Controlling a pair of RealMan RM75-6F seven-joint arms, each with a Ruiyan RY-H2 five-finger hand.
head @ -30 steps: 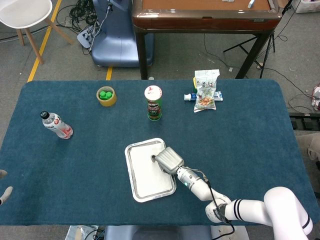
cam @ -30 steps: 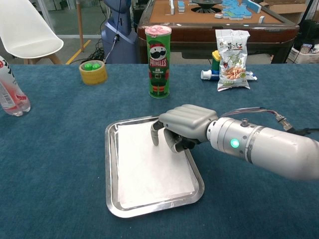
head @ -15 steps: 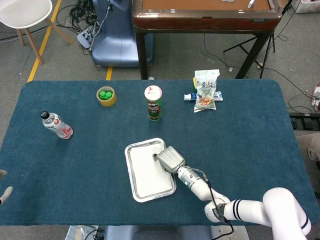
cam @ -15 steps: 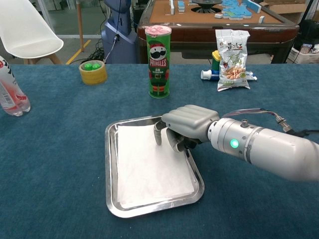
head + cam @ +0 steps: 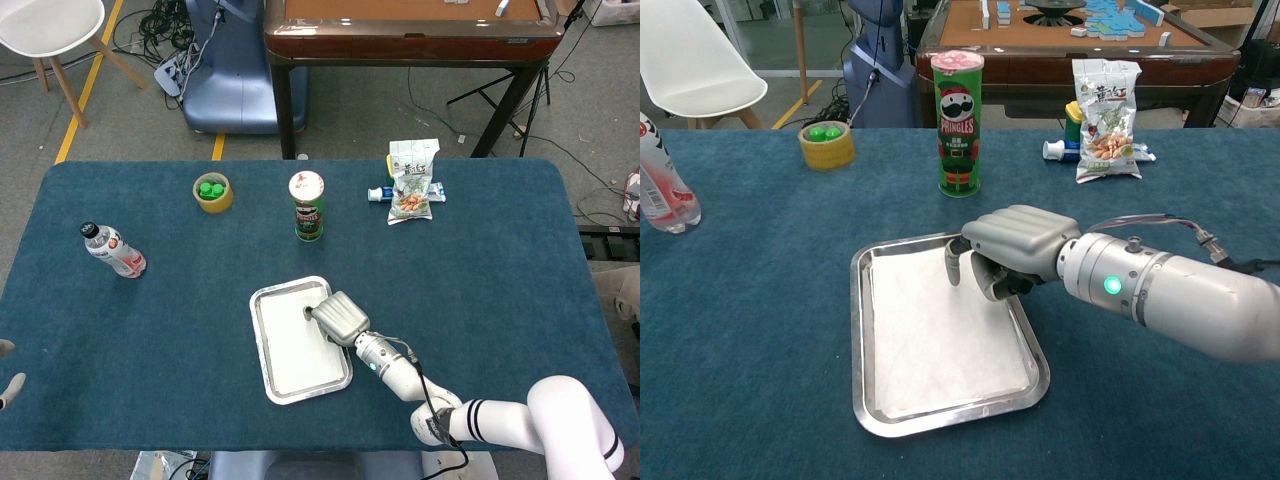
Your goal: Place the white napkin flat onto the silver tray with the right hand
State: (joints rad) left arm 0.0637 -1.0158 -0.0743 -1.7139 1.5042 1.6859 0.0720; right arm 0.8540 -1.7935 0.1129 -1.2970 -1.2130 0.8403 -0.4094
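- White napkin (image 5: 940, 335) now lies flat inside the silver tray (image 5: 862, 400), covering nearly the whole floor; half a sec ago its left edge sat in much the same place, so it hasn't visibly spread or slid.
- Right hand (image 5: 1008, 250) is at about the same height as a sec ago & hangs over the tray's far-right corner, fingers curled down, one fingertip (image 5: 953, 268) pointing at the napkin's far edge.
- Can't tell if that tip touches the cloth; nothing looks pinched, so I read it as let go, fingers curled in on nothing.
- Head view agrees: hand (image 5: 338, 318) at the tray's (image 5: 258, 340) far-right rim, napkin (image 5: 295, 340) white inside it.
- Left hand (image 5: 8, 385) barely shows at the frame's left edge, off the table; state unclear.
- Meaning: placement looks basically done; what's left is prob. just pulling the right hand clear w/o dragging the napkin.
- Pringles can (image 5: 957, 122) stands far of the tray, well apart from the hand.
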